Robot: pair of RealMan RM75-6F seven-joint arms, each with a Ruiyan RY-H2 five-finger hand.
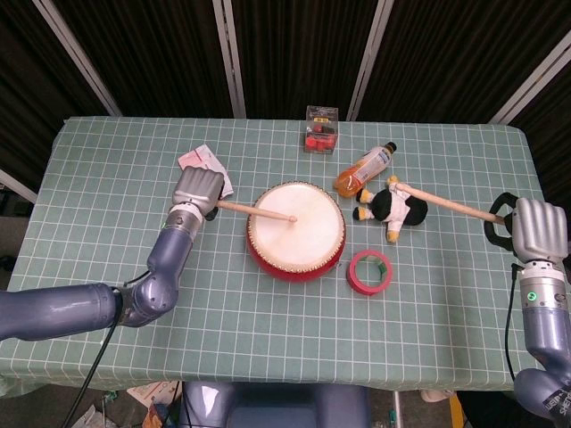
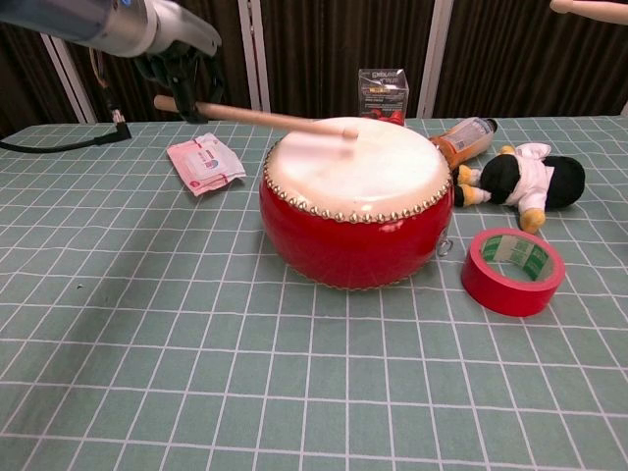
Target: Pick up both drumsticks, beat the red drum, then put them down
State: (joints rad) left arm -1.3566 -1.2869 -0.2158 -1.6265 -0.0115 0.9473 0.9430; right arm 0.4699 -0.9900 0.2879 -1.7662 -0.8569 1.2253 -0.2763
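Observation:
The red drum (image 1: 296,230) (image 2: 355,204) with its pale skin stands mid-table. My left hand (image 1: 198,188) (image 2: 182,69), just left of the drum, grips one wooden drumstick (image 1: 256,211) (image 2: 257,118); its blurred tip hovers just above the drum skin near the middle. My right hand (image 1: 535,226) is far right, beyond the table edge, and holds the other drumstick (image 1: 442,202) (image 2: 589,8). That stick points left, and its tip is above the plush toy, well clear of the drum.
A black-and-white plush toy (image 1: 393,207) and an orange bottle (image 1: 364,168) lie right of the drum. A red tape roll (image 1: 369,271) sits at its front right. A small clear box (image 1: 321,129) stands behind it, and a wipes packet (image 1: 205,166) lies near my left hand.

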